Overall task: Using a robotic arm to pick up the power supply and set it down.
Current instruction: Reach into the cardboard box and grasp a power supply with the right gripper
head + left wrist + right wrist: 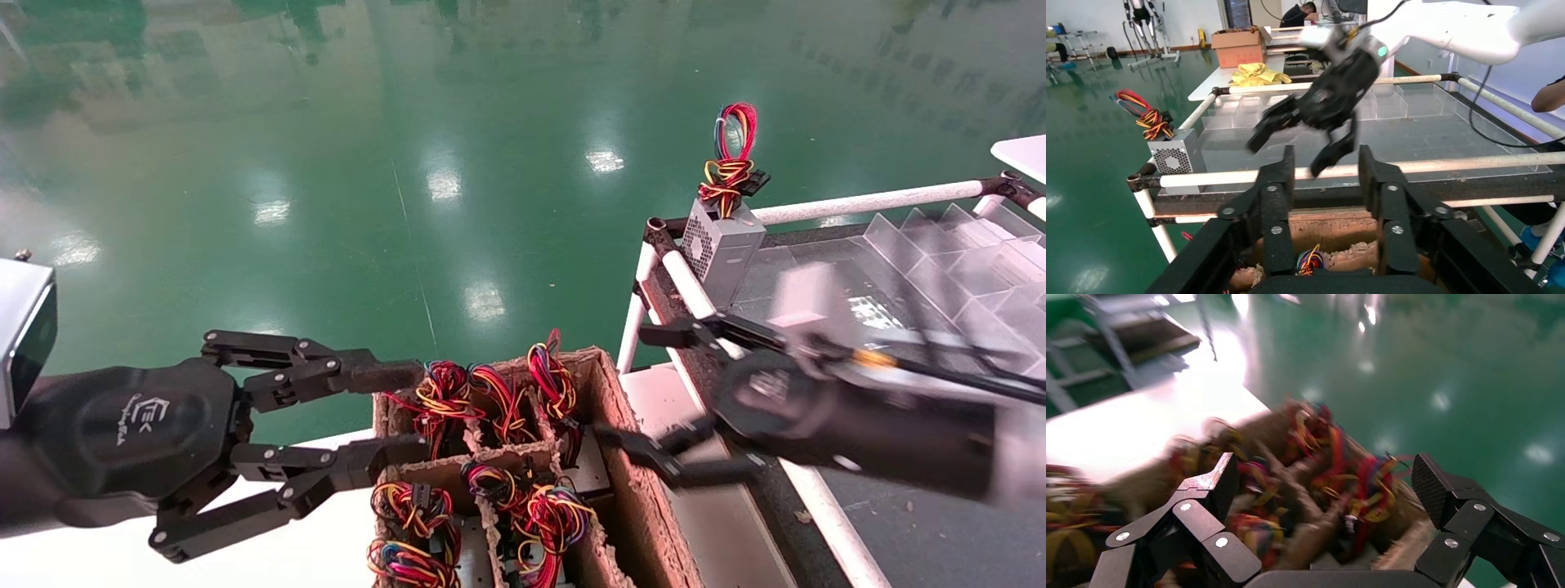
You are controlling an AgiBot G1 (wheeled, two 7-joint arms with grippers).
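My right tool [645,392] and its arm smear into motion blur in the head view; its wrist view shows the cardboard crate [1309,539] and wire bundles [1340,471] blurred too. The crate's near end runs off the head view's bottom edge

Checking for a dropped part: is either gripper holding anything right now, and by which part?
Nothing is held. The left gripper and the right gripper are both open and empty; one power supply stands free on the rack.
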